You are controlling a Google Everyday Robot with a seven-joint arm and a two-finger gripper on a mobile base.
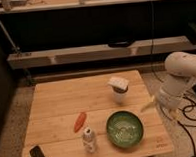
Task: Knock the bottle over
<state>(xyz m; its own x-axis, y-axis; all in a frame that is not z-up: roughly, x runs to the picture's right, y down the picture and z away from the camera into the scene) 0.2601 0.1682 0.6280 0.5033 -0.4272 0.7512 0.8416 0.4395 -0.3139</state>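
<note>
Gripper at table edge, well apart from upright bottle.

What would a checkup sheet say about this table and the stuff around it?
Surface: wooden table, slatted top.
Job's things: bottle upright near the front edge, not knocked over.
Clutter: carrot, green bowl, lidded white cup, black flat object at the front corner.
Grippers: gripper at the table's edge beyond the bowl, apart from the bottle.
Cables: black cables on the floor.
Surroundings: long shelf behind.
</note>
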